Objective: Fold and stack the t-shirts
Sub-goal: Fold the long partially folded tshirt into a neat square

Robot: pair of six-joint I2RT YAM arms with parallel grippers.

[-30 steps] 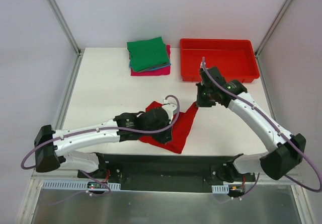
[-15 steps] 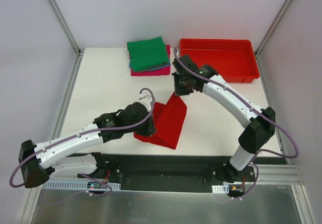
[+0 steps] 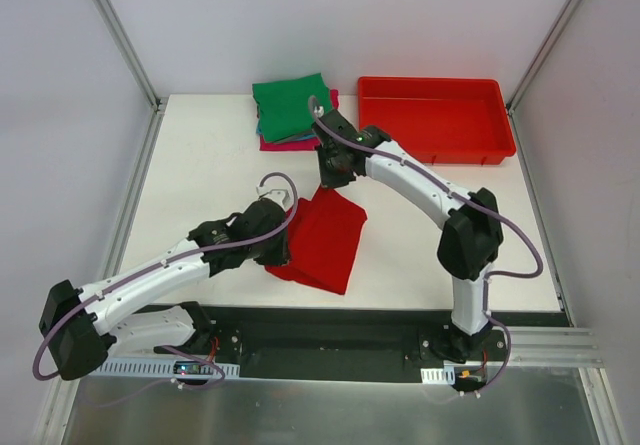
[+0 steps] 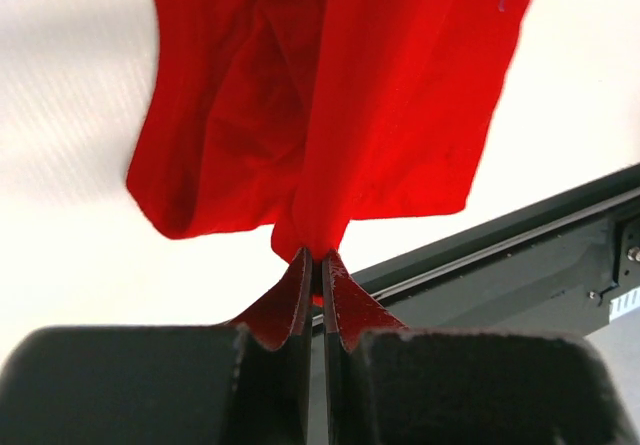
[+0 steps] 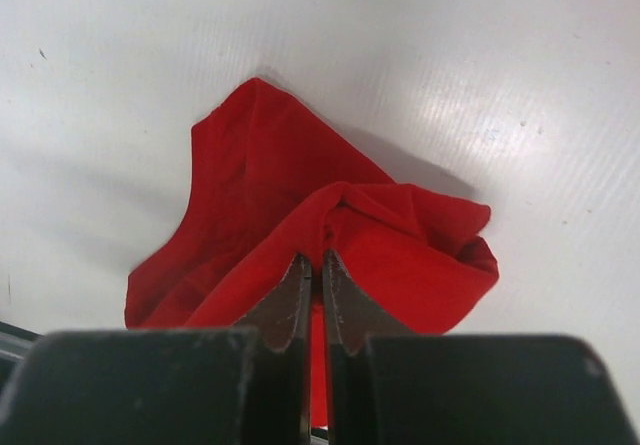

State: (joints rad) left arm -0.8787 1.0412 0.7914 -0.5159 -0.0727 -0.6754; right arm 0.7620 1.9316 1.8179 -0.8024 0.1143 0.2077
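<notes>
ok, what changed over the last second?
Right gripper swung left, carrying its pinched edge of the red t-shirt over into a fold; left gripper pulled its corner left too. Both stay shut on it. Folded stack and red bin unmoved.

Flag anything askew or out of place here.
The green shirt sits skewed on the magenta shirt beneath it. The red t-shirt is rumpled rather than flat, pinched by the left gripper and right gripper.

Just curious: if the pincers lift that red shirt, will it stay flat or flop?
Probably floppy: the red shirt bunches into soft folds at the left pincer. Likely light too: the right pincer holds it by a thin pinch.
</notes>
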